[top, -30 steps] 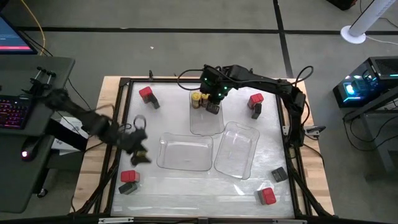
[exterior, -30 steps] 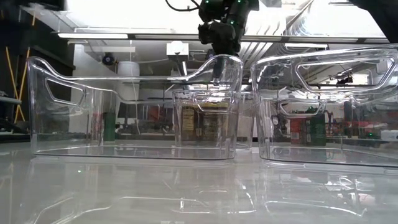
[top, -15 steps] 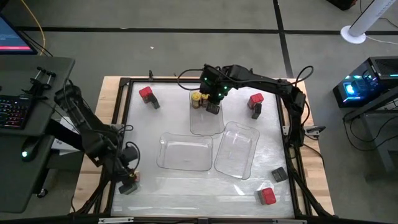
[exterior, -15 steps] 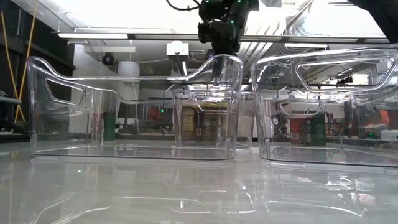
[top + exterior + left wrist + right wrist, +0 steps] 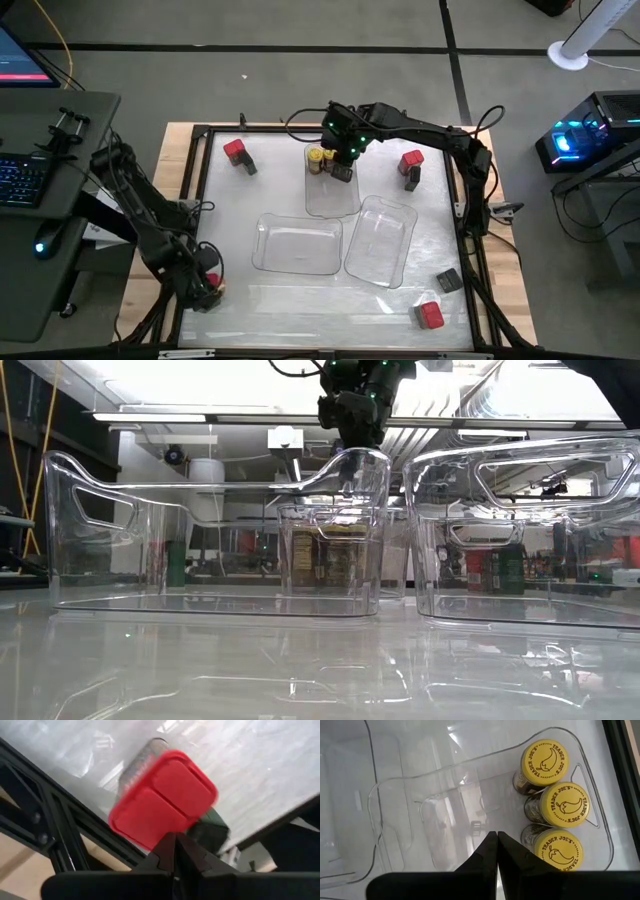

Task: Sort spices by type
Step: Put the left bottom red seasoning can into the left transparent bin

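My left gripper [image 5: 205, 285] [image 5: 175, 842] is shut and points down at the table's near left corner, right over a red-lidded spice [image 5: 162, 800]. My right gripper [image 5: 345, 152] [image 5: 496, 837] hangs shut above the far clear tray [image 5: 332, 195], which holds three yellow-lidded jars [image 5: 564, 805] [image 5: 316, 160] standing upright. In the low view it shows above that tray's rim [image 5: 352, 435]. More red-lidded spices stand at the far left [image 5: 235, 150], far right [image 5: 410, 160] and near right [image 5: 430, 315]. A dark grey one [image 5: 448, 281] rests on the table by the right edge. My left gripper's shut fingertips stand at the edge of the red lid [image 5: 165, 832], coming from above. I cannot tell whether they touch it.
Two more clear trays [image 5: 298, 245] [image 5: 380, 240] lie side by side mid-table, in front of the far one. A black frame [image 5: 200, 170] runs round the table. There is bare table along the near edge between the corner spices.
My left gripper has swung toward the table's near left corner, dropped and tipped to point down over the red-lidded spice there. Its fingers have shut.
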